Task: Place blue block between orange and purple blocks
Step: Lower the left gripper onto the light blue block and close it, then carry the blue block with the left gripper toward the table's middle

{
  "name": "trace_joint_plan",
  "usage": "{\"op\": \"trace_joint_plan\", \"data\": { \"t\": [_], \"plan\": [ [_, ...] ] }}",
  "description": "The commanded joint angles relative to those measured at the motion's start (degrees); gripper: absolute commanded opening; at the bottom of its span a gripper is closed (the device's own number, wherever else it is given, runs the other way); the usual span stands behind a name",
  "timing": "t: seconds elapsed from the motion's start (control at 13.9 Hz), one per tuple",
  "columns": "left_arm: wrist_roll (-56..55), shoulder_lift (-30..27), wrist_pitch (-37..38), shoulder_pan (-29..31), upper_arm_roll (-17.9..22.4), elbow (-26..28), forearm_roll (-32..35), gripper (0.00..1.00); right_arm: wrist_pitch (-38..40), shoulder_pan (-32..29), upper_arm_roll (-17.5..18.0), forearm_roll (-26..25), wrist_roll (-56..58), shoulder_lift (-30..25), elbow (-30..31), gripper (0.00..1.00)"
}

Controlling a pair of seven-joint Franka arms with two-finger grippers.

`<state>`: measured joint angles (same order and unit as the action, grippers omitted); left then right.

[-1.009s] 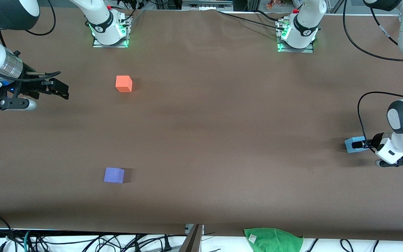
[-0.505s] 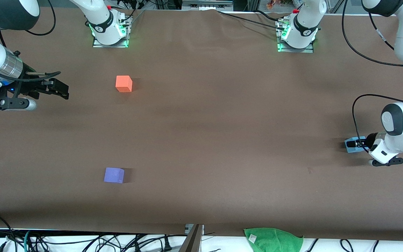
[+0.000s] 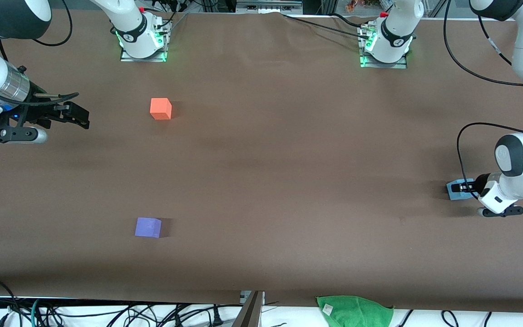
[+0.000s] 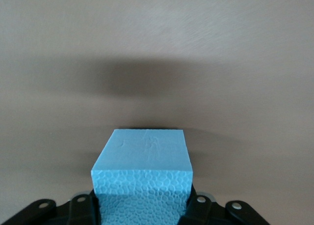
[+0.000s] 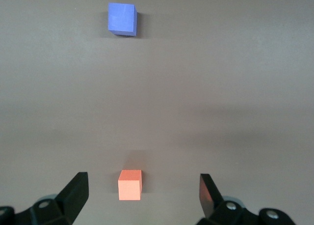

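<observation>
The blue block [image 3: 455, 190] is at the left arm's end of the table. My left gripper [image 3: 466, 186] is shut on it, low at the table. In the left wrist view the blue block [image 4: 142, 171] fills the space between the fingers of my left gripper [image 4: 142, 208]. The orange block [image 3: 160, 109] and the purple block [image 3: 148, 227] sit apart toward the right arm's end, the purple one nearer the camera. My right gripper [image 3: 82, 119] waits open and empty beside the orange block. The right wrist view shows my right gripper [image 5: 142, 182], the orange block [image 5: 130, 184] and the purple block [image 5: 121, 19].
A green cloth [image 3: 354, 310] lies at the table's edge nearest the camera. The two arm bases [image 3: 141, 38] [image 3: 384, 43] stand along the edge farthest from the camera. Cables hang below the near edge.
My left gripper's hand has shifted a little toward the right arm's end, reaching further over the blue block. The right arm and the other blocks have not moved.
</observation>
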<state>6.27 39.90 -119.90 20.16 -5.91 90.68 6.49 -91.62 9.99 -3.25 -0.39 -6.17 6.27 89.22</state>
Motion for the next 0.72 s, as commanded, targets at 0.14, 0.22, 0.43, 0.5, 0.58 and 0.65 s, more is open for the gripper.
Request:
{"op": "trace_joint_plan", "data": {
  "t": [0.14,0.22,0.43,0.5,0.58,0.65],
  "plan": [
    [-0.46,-7.55,6.87,-0.47,-10.32,-0.07,-0.08,0.26,0.39,-0.41,0.35,-0.40,-0.07,-0.21,-0.28,1.00],
    [-0.38,-7.90,7.83,-1.17,-12.26,-0.07,0.10,0.26,0.39,-0.41,0.35,-0.40,-0.07,-0.21,-0.28,1.00],
    [-2.47,-8.08,11.87,-5.55,-16.76,-2.96,-0.60,0.26,0.39,-0.41,0.35,-0.40,-0.07,-0.21,-0.28,1.00],
    [-5.01,-8.08,11.88,-8.45,-16.85,-3.58,-0.69,0.26,0.39,-0.41,0.35,-0.40,-0.07,-0.21,-0.28,1.00],
    [-7.21,-7.91,11.79,-11.35,-16.85,-3.93,-0.95,0.25,0.39,-0.41,0.35,-0.40,-0.07,-0.21,-0.28,1.00],
    [-11.15,-7.64,11.70,-15.12,-16.68,-5.07,-0.78,0.25,0.30,-0.41,0.35,-0.40,-0.07,-0.21,-0.28,1.00]
  ]
}}
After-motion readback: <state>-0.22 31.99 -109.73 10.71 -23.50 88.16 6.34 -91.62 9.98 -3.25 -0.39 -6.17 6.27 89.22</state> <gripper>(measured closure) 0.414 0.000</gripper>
